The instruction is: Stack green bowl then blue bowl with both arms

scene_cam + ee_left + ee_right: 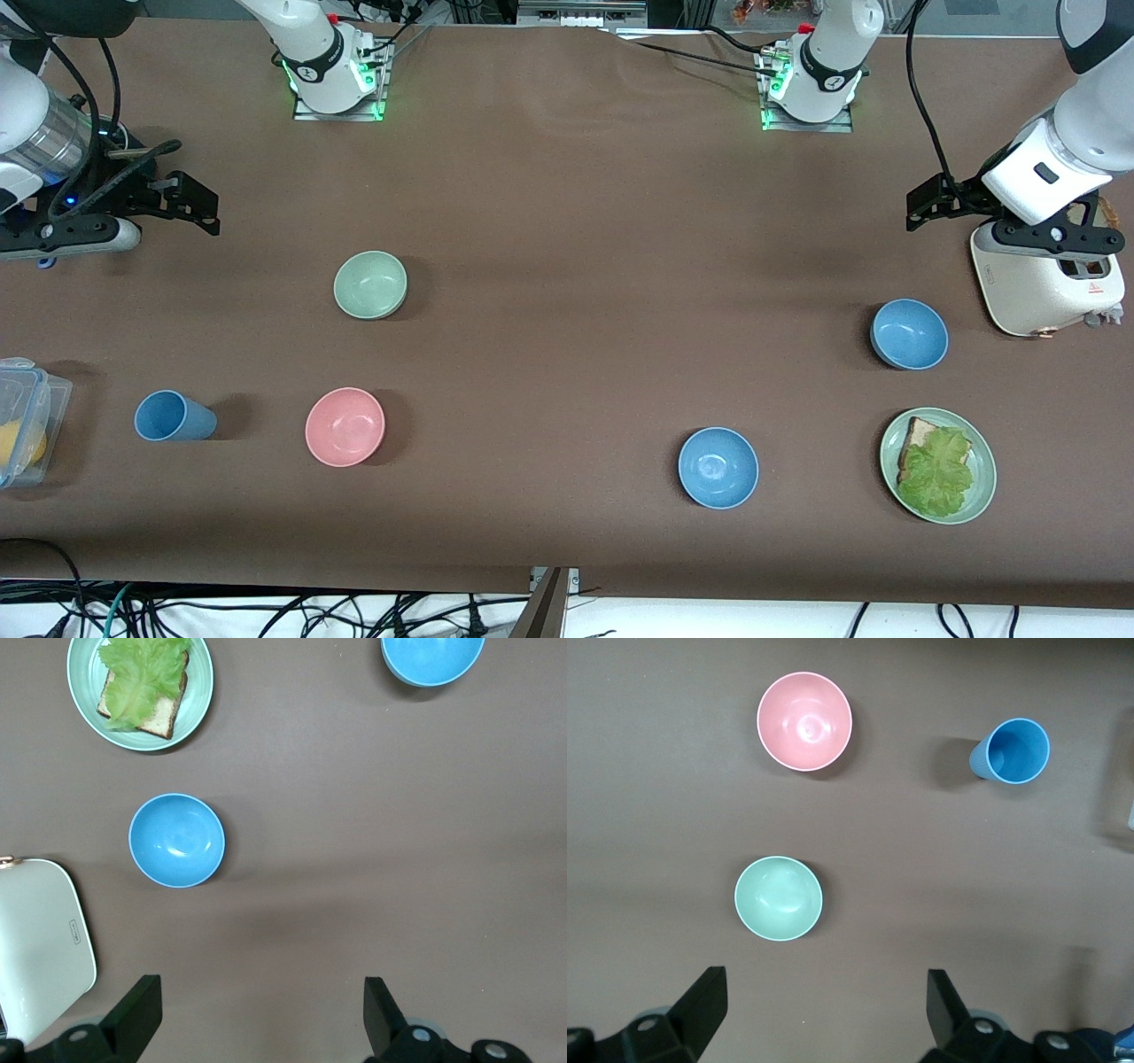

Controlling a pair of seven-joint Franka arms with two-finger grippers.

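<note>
Two blue bowls point(718, 467) point(909, 333), one green bowl point(370, 284); left tool point(257, 1014) and right tool point(822, 1008) spread wide over opposite tabletop ends.

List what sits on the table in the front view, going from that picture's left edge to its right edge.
Clear lidded container → blue cup → pink bowl and green bowl, nearly level in that order → blue bowl → second blue bowl → green plate with bread and lettuce → white toaster.

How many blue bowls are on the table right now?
2. One blue bowl sits beside the toaster; the other blue bowl lies nearer the front camera, beside the sandwich plate.
</note>
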